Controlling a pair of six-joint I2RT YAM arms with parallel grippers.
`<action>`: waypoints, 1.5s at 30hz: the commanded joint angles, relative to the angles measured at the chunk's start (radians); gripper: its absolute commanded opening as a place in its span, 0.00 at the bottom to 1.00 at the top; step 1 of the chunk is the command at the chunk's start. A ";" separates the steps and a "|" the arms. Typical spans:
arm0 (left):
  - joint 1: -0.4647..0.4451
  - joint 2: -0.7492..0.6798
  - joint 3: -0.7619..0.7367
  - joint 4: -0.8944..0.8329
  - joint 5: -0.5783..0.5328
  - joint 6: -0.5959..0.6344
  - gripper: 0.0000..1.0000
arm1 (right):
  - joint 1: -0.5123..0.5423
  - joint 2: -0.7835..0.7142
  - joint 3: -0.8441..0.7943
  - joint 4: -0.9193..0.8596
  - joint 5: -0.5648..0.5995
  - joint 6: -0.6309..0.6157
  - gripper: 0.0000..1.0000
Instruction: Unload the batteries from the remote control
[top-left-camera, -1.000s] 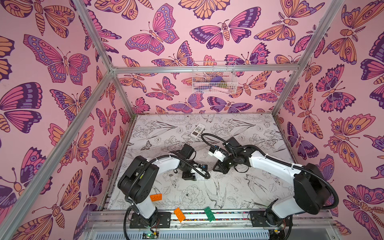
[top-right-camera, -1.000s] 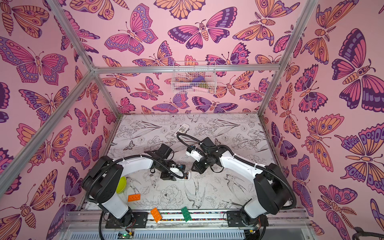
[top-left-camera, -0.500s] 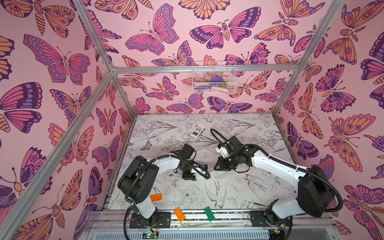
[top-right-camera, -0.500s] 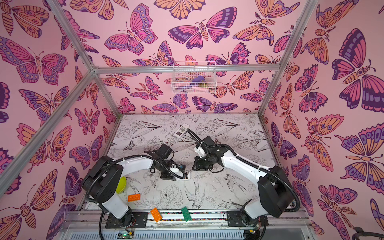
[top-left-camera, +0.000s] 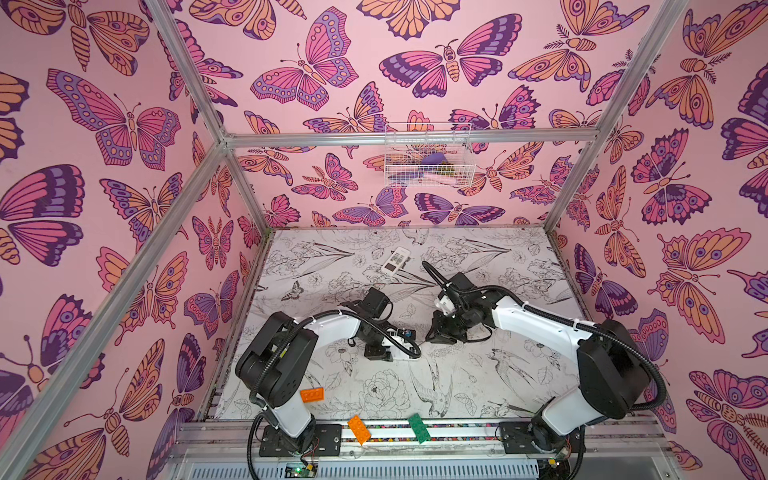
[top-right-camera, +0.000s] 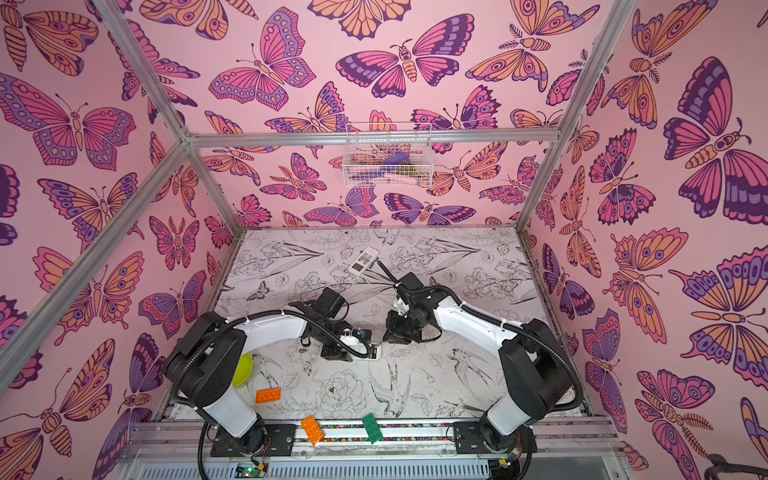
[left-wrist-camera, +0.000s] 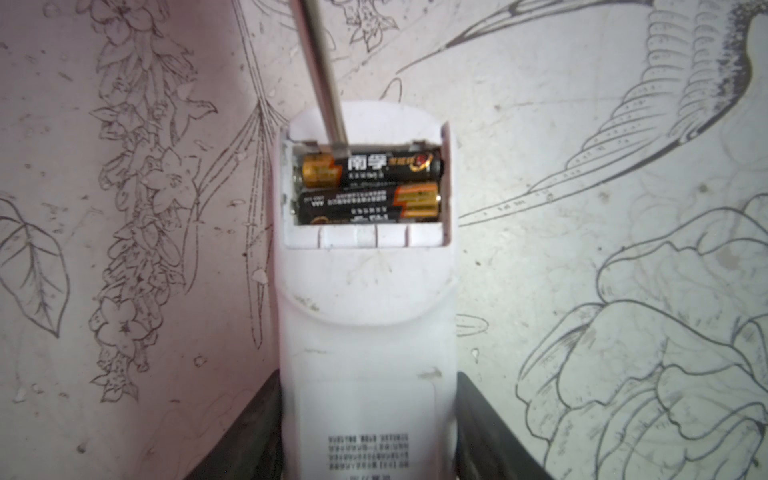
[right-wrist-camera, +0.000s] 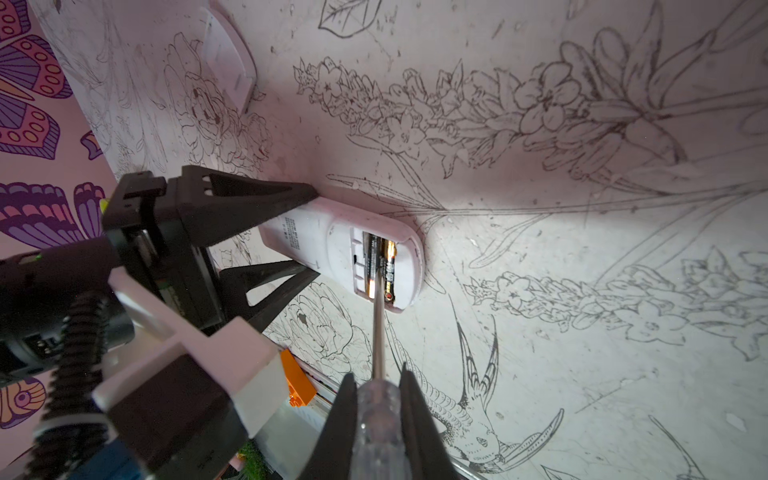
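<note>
The white remote control (left-wrist-camera: 365, 332) lies back-up on the table, and my left gripper (left-wrist-camera: 368, 399) is shut on its sides. Its compartment is uncovered, with two black-and-gold batteries (left-wrist-camera: 370, 168) side by side inside. My right gripper (right-wrist-camera: 377, 382) is shut on a screwdriver (right-wrist-camera: 376, 415) with a clear handle. The metal shaft (left-wrist-camera: 324, 75) reaches to the compartment's end edge, beside the outer battery (right-wrist-camera: 384, 266). In both top views the left gripper (top-left-camera: 380, 353) and right gripper (top-left-camera: 434, 334) meet mid-table at the remote's end (top-right-camera: 374, 353).
A white remote-like piece with a dark label (top-left-camera: 395, 260) lies further back on the table. Two orange bricks (top-left-camera: 311, 394) (top-left-camera: 358, 429) and a green brick (top-left-camera: 419, 428) sit at the front rail. A yellow-green bowl (top-right-camera: 242, 370) is behind the left arm. A wire basket (top-left-camera: 428, 153) hangs on the back wall.
The right arm's wrist and cable loop shifted slightly right and back in the first half second, then the wrist moved slightly left. The left arm and the remote have not moved.
</note>
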 joint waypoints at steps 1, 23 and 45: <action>-0.008 0.012 -0.011 -0.032 -0.038 0.013 0.40 | 0.004 0.021 0.036 -0.013 -0.003 0.011 0.00; -0.012 0.023 -0.005 -0.030 -0.044 0.017 0.40 | 0.025 0.071 0.051 -0.071 -0.041 -0.022 0.00; -0.020 0.018 -0.005 -0.030 -0.041 0.014 0.44 | -0.034 0.034 -0.034 0.123 -0.119 0.019 0.00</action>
